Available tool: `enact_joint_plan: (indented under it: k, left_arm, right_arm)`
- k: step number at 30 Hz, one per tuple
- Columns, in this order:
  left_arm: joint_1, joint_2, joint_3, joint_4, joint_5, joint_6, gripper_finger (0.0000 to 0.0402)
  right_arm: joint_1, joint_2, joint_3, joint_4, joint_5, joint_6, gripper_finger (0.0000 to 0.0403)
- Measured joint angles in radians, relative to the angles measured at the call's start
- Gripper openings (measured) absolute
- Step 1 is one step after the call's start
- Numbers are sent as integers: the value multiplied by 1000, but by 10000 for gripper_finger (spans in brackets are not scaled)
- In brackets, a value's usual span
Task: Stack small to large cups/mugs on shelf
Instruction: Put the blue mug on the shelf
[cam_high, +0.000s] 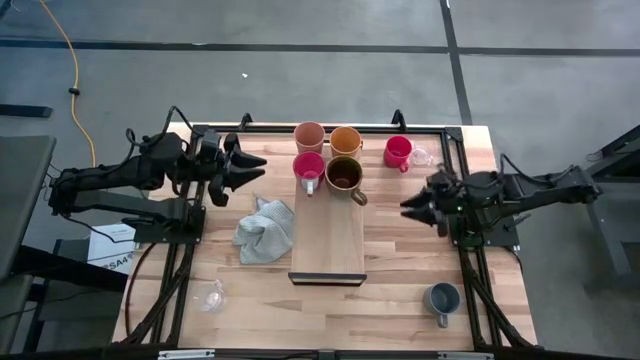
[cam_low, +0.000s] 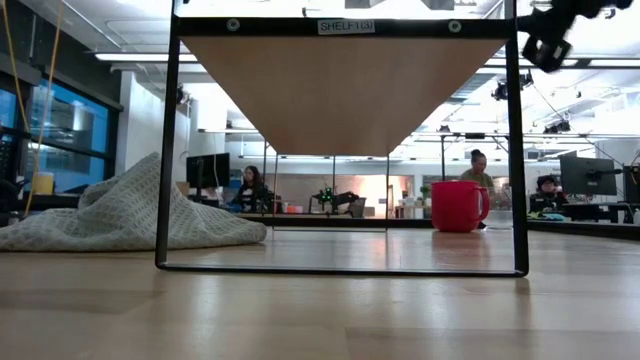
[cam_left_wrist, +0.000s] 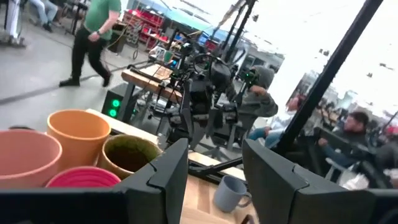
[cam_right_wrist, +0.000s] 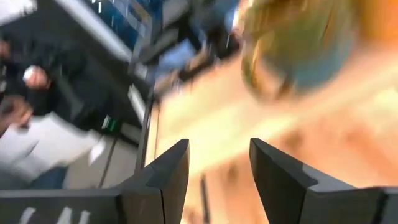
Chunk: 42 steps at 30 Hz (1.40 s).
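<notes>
Four mugs (cam_high: 326, 156) crowd shelf (cam_high: 328, 240); cloth (cam_high: 264, 232) beside.

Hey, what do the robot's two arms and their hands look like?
Both arms are dark, nearly black, built of jointed segments with thin black cables looping along them. The left hand and right hand each end in two flat, angular, matte dark fingers. White markings are visible on the right one.
</notes>
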Motion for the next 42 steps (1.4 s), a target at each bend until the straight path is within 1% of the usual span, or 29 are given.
enact_joint_plan:
  k: [4,7,10,12,15,18,21,26,30,32,35,37,39,42]
  left_arm:
    - [0,6,0,1,-4,-9,140]
    - [0,9,0,-4,-2,-5,140]
    - [0,13,1,-20,-16,13,140]
    - [0,15,0,-37,-26,14,140]
    - [0,12,0,-61,-33,15,140]
    - [0,14,0,-89,-34,18,140]
    - [0,13,0,-99,-34,24,140]
    - [0,14,0,-119,-34,43,140]
    - [0,14,0,-125,-34,44,140]
    - [0,14,0,-124,-34,44,140]
    - [0,14,0,-124,-33,48,140]
    - [0,14,0,-124,-33,49,140]
    - [0,14,0,-124,-33,50,140]
    - [0,14,0,-124,-33,51,140]
  right_arm:
    - [22,28,0,-125,-158,80,161]
    - [66,69,0,-194,-286,155,161]
    - [145,126,0,-217,-415,251,159]
    - [217,167,0,-218,-482,329,154]
    - [341,221,0,-222,-531,425,142]
    - [447,265,0,-231,-531,536,133]
    - [523,298,0,-242,-503,631,131]
    - [576,343,7,-275,-483,760,131]
    - [590,400,67,-405,-440,795,131]
    - [590,430,115,-484,-413,798,131]
    - [590,475,208,-597,-340,791,131]
    - [597,507,247,-654,-317,779,133]
    - [607,536,261,-669,-317,772,143]
    - [628,577,250,-633,-321,771,173]
